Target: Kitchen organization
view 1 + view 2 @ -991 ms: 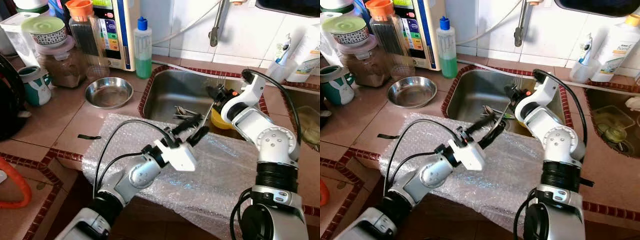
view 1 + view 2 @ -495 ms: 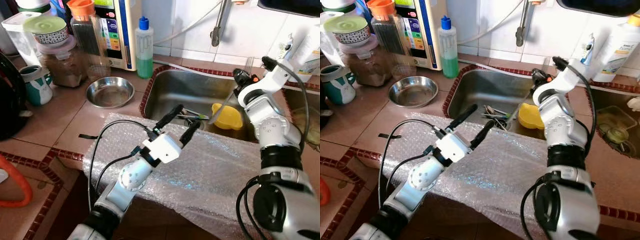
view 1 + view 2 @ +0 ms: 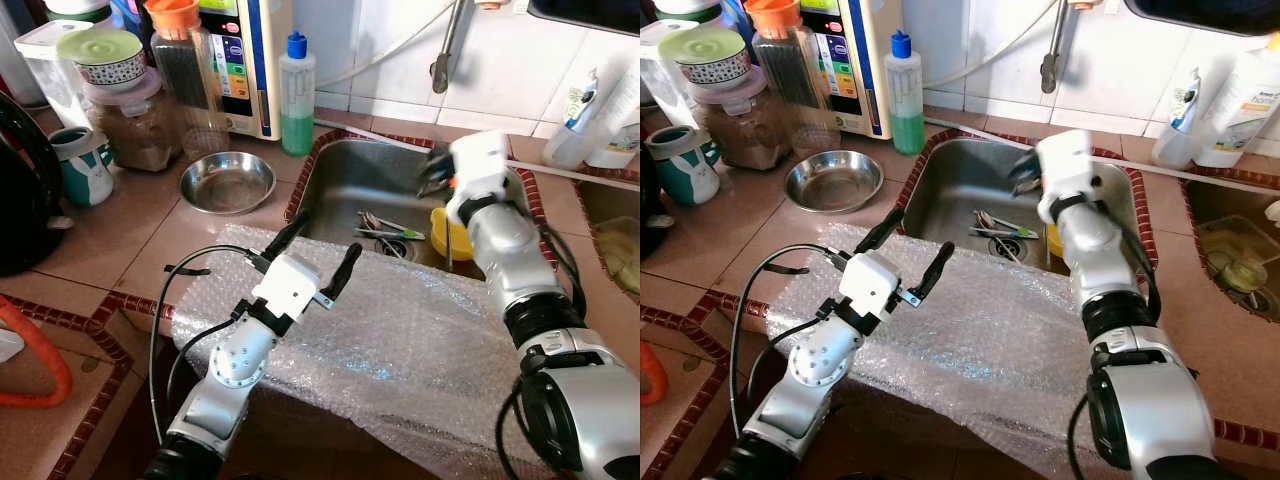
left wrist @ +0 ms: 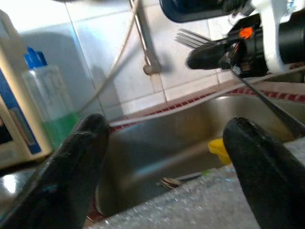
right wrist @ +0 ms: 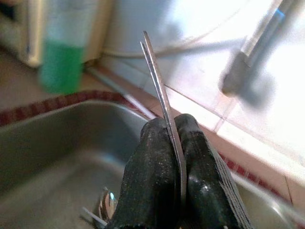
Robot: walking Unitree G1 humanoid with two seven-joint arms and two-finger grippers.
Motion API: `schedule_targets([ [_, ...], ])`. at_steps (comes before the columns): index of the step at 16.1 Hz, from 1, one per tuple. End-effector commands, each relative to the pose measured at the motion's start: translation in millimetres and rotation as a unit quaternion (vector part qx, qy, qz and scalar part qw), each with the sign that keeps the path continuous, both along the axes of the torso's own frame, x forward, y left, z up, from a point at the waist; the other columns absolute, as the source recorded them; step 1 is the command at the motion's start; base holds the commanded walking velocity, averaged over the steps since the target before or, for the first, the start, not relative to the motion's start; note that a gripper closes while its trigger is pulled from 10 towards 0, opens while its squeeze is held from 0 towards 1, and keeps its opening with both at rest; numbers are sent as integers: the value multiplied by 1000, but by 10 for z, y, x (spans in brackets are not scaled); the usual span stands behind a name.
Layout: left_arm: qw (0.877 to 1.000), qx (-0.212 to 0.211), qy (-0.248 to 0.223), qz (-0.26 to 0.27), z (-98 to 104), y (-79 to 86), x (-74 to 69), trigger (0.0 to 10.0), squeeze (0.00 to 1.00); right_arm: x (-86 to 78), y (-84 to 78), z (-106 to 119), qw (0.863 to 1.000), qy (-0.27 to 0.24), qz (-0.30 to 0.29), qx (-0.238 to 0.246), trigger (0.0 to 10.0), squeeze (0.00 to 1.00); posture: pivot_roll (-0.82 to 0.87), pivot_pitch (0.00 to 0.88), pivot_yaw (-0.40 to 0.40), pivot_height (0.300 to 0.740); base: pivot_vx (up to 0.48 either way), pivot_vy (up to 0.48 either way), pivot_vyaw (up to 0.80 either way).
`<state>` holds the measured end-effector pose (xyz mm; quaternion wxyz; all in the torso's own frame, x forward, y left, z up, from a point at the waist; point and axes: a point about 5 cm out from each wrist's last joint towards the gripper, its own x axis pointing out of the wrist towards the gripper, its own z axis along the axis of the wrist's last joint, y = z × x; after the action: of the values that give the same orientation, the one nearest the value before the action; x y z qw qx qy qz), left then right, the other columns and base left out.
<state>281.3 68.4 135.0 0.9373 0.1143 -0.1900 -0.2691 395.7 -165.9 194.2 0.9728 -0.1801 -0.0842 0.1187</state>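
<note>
Right gripper (image 5: 164, 143) has swung leftward over sink (image 3: 375, 175), clamping fork (image 5: 159, 86).

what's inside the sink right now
Loose cutlery lies near the drain, beside a yellow dish. The right claw and its arm cover part of the sink.

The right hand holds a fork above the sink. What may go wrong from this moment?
1. The right hand pinches the thin fork edge-on between its fingertips, so the fork may twist or slip and fall into the sink.
2. The right arm looks blurred in the head views, so it is likely moving; the long handle may strike the yellow bowl.
3. The left hand hangs open over the bubble wrap close by; the arms may collide.
</note>
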Motion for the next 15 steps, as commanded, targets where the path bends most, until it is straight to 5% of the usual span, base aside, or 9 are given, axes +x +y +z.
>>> schedule_targets([
  [1,1000,0,14,-7,0,-8,-9,10000,1000,-19,42,-62,999,-5,17,-39,0,0,-1,81,20,740,0,0,0],
  [3,1000,-7,26,-2,-7,-21,17,10000,1000,-38,59,-185,997,12,23,-69,5137,0,-2,77,24,740,0,0,0],
  [4,1000,-6,29,-3,-4,-41,29,10000,1000,-50,35,-285,995,33,17,-88,10000,0,-4,76,25,740,0,0,0],
  [9,995,3,83,-61,-100,-176,-40,10000,1000,-102,-70,-529,990,92,7,-102,10000,12,1,73,22,740,0,0,0],
  [10,994,6,87,-63,-121,-179,-49,10000,1000,-103,-61,-545,990,98,9,-96,10000,1000,0,73,23,740,0,0,0],
  [15,994,8,92,-58,-104,-176,-21,10000,1000,-109,-53,-574,990,102,6,-95,10000,1000,-4,73,25,740,0,0,0],
])
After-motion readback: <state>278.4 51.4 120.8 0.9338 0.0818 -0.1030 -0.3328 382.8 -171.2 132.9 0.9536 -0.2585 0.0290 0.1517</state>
